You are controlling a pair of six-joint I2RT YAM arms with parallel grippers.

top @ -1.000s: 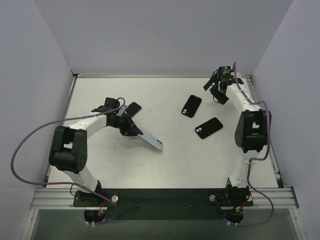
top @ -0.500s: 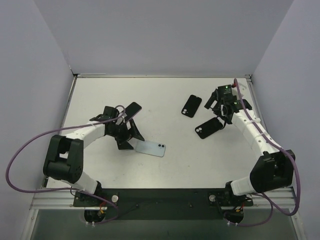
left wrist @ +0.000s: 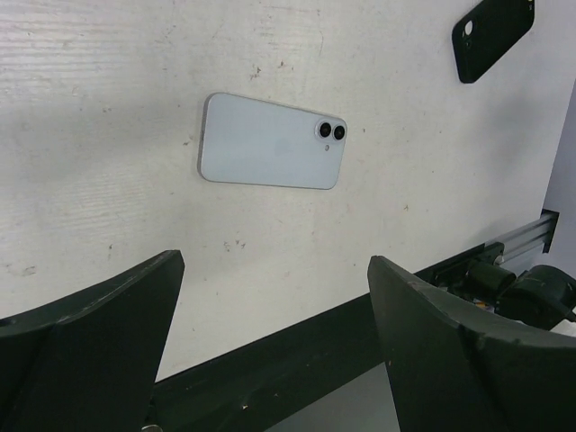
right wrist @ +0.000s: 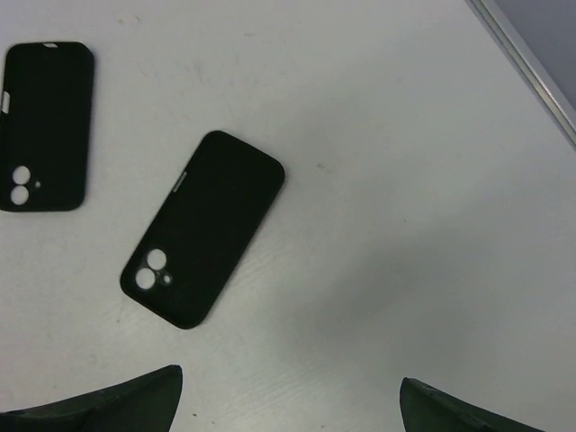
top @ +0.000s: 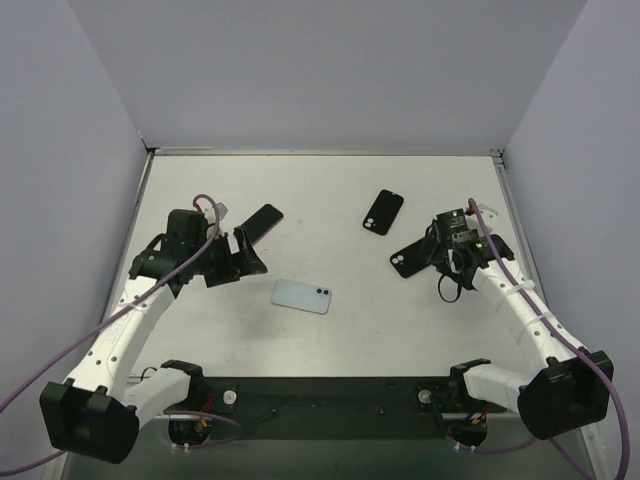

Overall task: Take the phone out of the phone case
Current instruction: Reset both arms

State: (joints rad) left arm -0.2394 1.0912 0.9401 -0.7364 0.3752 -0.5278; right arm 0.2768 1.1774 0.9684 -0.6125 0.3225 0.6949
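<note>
Phone (top: 301,296) lying crosswise, camera end rightward

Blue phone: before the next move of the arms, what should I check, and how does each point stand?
1. The blue phone lies flat on the table, outside any case: ok.
2. The left pincer is open and empty: ok.
3. The right pincer is open and empty: ok.
4. The black case and the second black case lie apart from the blue phone: ok.
5. The dark object beside the left pincer is a phone or a case: cannot tell.
</note>
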